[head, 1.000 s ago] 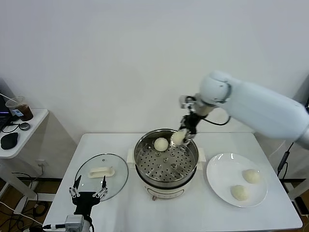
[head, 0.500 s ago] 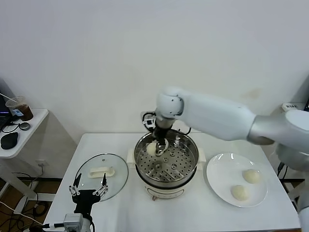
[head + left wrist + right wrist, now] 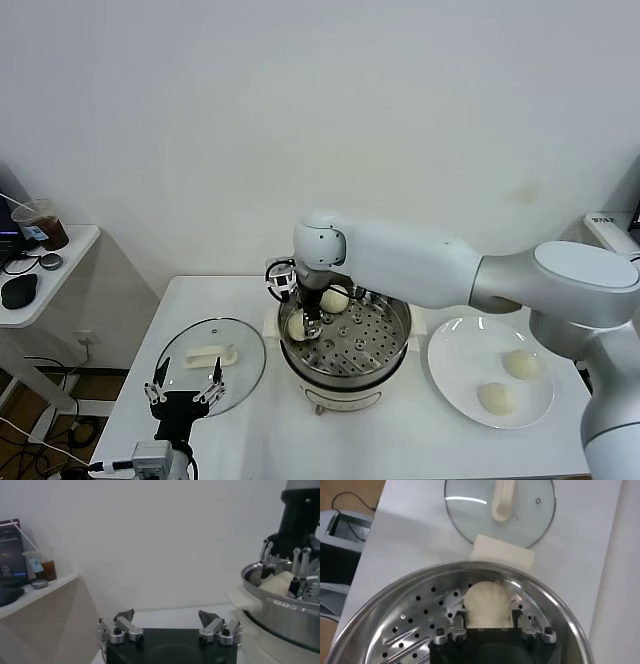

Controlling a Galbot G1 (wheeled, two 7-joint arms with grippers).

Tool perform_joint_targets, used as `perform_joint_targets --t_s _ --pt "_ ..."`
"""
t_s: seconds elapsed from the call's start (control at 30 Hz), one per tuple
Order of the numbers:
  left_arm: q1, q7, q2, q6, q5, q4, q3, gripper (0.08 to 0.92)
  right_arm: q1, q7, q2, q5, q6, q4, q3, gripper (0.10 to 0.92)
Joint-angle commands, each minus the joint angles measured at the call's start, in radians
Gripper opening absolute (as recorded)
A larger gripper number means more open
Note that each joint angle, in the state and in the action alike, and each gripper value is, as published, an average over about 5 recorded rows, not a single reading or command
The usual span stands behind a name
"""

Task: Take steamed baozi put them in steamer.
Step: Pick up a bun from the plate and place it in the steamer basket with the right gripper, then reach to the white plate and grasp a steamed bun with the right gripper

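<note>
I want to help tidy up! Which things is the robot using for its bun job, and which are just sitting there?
For the job: steamer; two baozi in it; two baozi on the white plate; right gripper.

Just sitting: glass lid, drink cup, left gripper.

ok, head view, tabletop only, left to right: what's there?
Left gripper → glass lid → steamer, where the right gripper reaches in with a baozi between its fingers → white plate holding two baozi.

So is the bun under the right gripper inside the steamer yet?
In: baozi rests on the steamer tray, between the right gripper fingers.
</note>
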State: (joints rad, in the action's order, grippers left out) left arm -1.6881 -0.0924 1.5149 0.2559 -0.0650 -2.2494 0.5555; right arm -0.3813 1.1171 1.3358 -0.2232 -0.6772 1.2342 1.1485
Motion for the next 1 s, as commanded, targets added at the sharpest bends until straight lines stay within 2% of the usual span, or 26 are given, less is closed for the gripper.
perform_joint_targets --t_s 0.03,0.13,0.23,0.53,0.8,1.0 --pt "0.001 0.002 0.002 0.001 0.001 0.001 -0.001 0.823 0.016 -0.019 0.024 0.005 -0.007 -0.013 0.005 0.710" --pt "0.001 0.003 0.003 0.002 0.001 0.001 -0.002 0.823 0.005 -0.015 0.001 -0.005 -0.005 0.007 -0.012 0.784" --pt "0.003 0.005 0.003 0.004 0.001 0.000 -0.001 0.823 -0.029 0.003 -0.060 -0.009 0.002 0.066 -0.033 0.817" --pt "0.006 0.018 0.014 0.018 0.011 -0.001 0.009 0.823 -0.196 0.150 -0.462 -0.025 0.114 0.298 -0.111 0.823" --pt "-0.014 0.016 0.006 0.018 0.010 -0.005 0.018 0.823 -0.194 0.254 -0.802 0.052 0.344 0.332 -0.161 0.823" --pt "-0.030 0.013 0.003 0.018 0.008 0.001 0.024 0.823 -0.068 0.270 -0.956 0.165 0.466 0.362 -0.161 0.823"
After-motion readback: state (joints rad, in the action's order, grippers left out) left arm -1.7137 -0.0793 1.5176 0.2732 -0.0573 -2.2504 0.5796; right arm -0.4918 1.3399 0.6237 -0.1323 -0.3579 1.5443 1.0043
